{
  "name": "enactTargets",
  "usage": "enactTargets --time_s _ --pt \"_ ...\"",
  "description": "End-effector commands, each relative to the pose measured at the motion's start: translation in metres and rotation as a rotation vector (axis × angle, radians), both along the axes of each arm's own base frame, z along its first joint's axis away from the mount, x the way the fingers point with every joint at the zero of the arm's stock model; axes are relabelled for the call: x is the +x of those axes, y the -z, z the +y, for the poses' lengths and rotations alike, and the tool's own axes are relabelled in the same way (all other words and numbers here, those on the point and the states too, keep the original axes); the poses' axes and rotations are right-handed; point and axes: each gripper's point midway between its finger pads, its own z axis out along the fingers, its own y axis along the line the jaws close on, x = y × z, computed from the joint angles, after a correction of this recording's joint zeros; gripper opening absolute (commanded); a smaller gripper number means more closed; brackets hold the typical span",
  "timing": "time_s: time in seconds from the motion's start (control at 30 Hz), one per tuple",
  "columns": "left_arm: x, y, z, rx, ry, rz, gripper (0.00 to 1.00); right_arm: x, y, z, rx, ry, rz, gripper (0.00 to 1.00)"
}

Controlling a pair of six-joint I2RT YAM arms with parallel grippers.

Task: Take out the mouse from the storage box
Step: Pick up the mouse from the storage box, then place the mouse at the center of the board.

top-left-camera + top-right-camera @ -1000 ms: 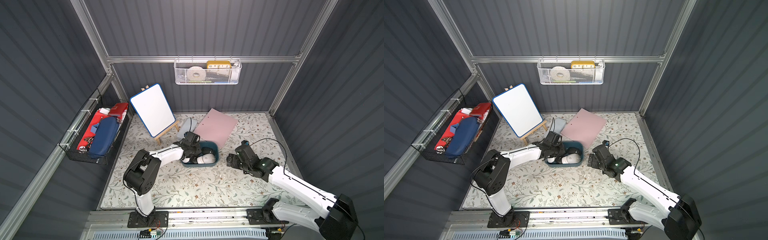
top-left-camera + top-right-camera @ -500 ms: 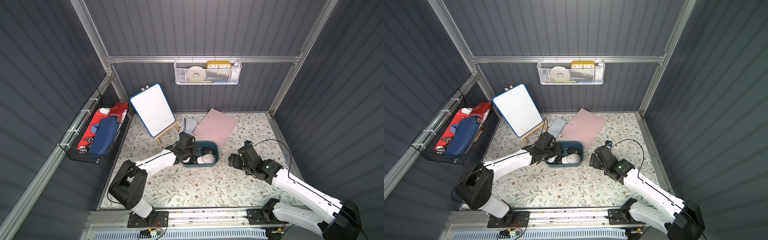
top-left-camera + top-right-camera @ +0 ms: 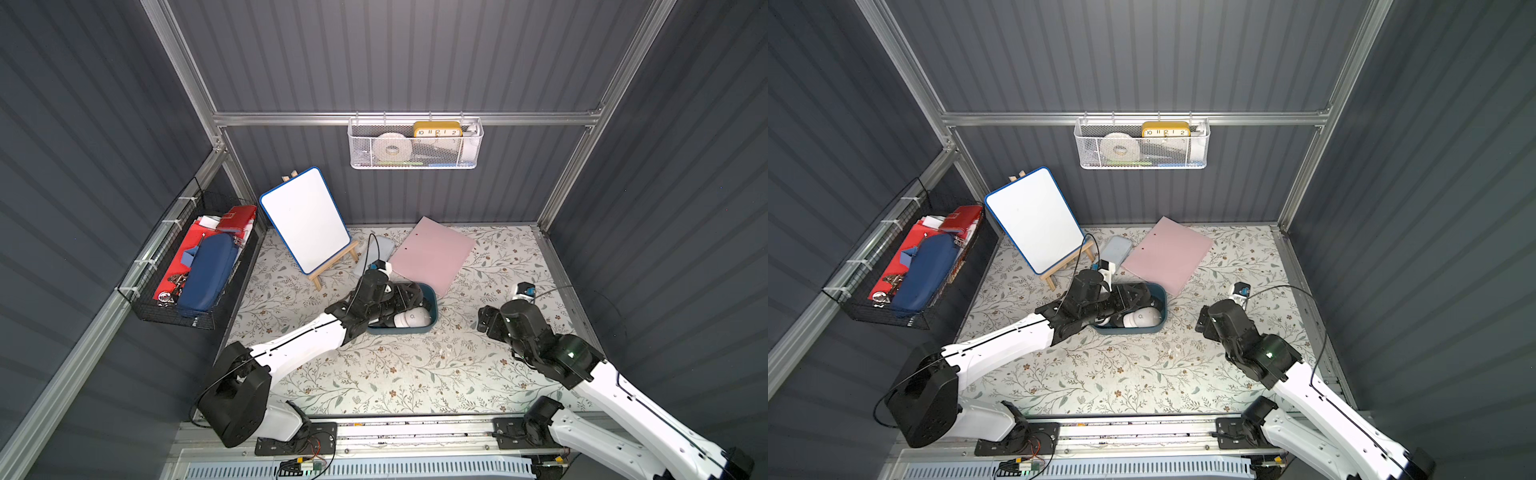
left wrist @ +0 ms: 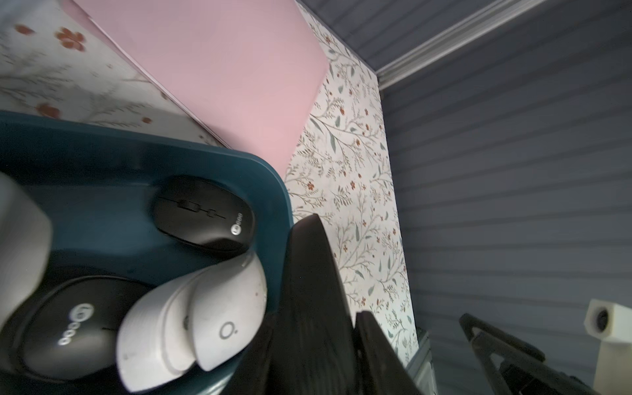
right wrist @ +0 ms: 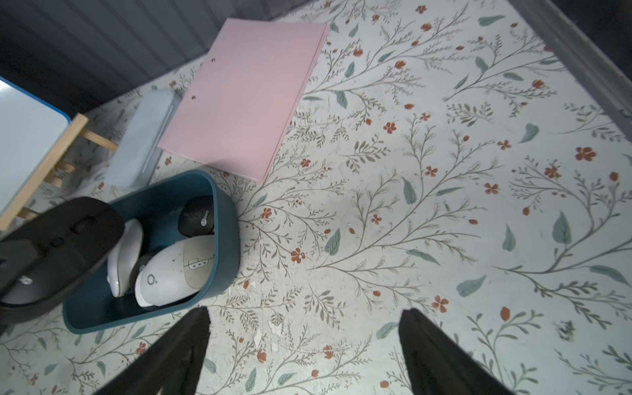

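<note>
the left gripper [image 3: 1136,296] is reaching low into the storage box [image 5: 225,239] with its jaws partly closed. the left wrist view is showing nothing between its black fingers [image 4: 307,290], so i cannot tell whether it is pinching a mouse. it is probably sitting that deep because the mice are lying below the rim, crowded together. a white mouse [image 5: 174,273] is lying on top, smooth, with a greyish button strip and a small ring logo, and it is leaning across a black mouse [image 4: 65,325]. a second black mouse [image 5: 196,215] is resting in a corner, and a second white mouse [image 5: 124,253] is standing on edge just beside the gripper's body. all four are lying inside the teal box, which is sitting on the floral mat [image 5: 444,205] near a pink folder [image 5: 239,99]. the right gripper [image 5: 304,345] is hovering apart over bare mat, jaws spread wide and empty, probably to leave the box clear.
</note>
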Motion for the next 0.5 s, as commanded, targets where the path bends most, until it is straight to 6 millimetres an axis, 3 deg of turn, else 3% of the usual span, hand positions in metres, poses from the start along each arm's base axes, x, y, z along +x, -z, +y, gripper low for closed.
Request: enactTargets --time_s 0.0,0.27,0.47 --pt "-0.007 -0.008 -0.034 -0.044 0.09 -0.013 0.33 -0.009 0.0 -0.018 0.005 0.074 -0.022 0.91" --pt "-0.013 0.026 -0.097 0.026 0.224 0.027 0.33 -0.03 -0.009 -0.05 -0.003 0.185 -0.032 0.9" --pt "-0.021 0.063 -0.134 0.079 0.291 0.078 0.31 -0.037 -0.009 -0.053 0.032 0.179 -0.059 0.9"
